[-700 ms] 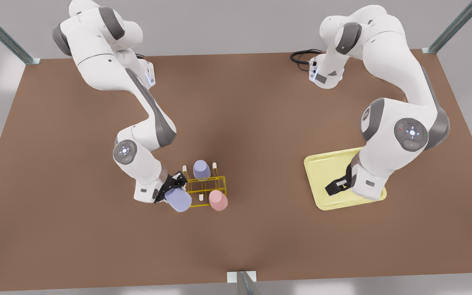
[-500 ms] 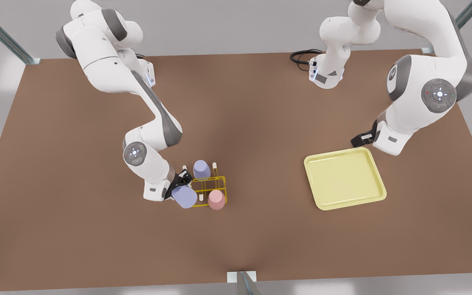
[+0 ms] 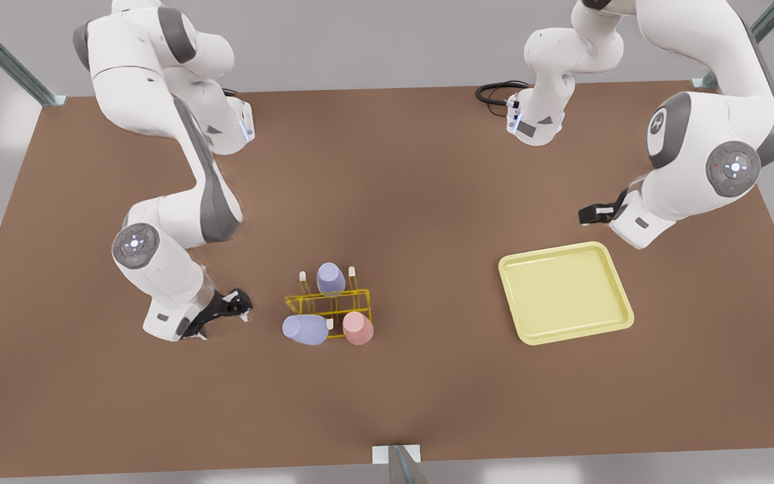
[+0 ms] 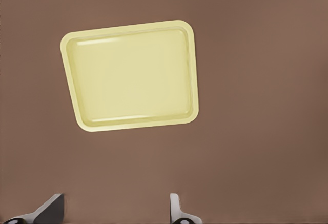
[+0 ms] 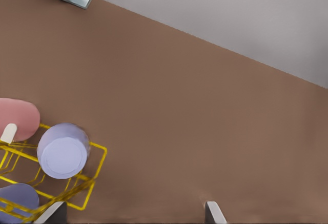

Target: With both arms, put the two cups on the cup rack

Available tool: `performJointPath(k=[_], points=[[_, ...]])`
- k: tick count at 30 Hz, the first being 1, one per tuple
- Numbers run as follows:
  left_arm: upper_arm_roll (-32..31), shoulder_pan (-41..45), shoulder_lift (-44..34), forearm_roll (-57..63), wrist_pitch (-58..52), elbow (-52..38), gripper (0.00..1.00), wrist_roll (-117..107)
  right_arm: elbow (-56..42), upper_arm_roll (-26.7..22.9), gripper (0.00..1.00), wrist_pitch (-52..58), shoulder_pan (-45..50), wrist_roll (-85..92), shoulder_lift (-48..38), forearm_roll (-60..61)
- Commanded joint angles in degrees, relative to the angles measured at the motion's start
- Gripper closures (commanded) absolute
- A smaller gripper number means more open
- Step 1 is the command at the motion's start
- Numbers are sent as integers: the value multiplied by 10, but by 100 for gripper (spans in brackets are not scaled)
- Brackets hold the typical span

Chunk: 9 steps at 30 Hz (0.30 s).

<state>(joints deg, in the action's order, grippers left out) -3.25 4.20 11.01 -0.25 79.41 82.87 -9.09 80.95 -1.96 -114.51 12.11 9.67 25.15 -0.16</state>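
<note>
The yellow wire cup rack [image 3: 335,306] stands at the table's front middle. A lavender cup [image 3: 330,278] sits upside down on a far peg, and a pink cup [image 3: 358,328] on a near peg. A second lavender cup [image 3: 305,329] rests tilted at the rack's near corner, towards the front view's left. My right gripper [image 3: 236,307] is open, low over the table, a short way from that cup on the front view's left. The right wrist view shows the rack [image 5: 97,157], the pink cup [image 5: 18,119] and both lavender cups [image 5: 64,150] [image 5: 18,197]. My left gripper [image 3: 592,214] hangs open beyond the tray.
A flat pale-yellow tray [image 3: 565,292] lies at the front view's right with nothing in it, and appears in the left wrist view [image 4: 130,75]. A black cable [image 3: 494,94] curls by the far arm base. A metal post [image 3: 397,464] stands at the table's near edge.
My right gripper let go of the lavender cup at the rack's corner and drew away to the front view's left. My left gripper rose off the tray and went beyond it.
</note>
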Motion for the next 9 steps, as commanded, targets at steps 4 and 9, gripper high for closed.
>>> performJointPath(k=[4, 9], points=[[2, -2, 13, 12, -19, -25, 0, 202, 66, -82, 0, 308, -53, -115, -184, 9], [0, 1, 29, 17, -22, -48, 0, 201, 61, -79, 0, 376, -61, -84, -210, 9]])
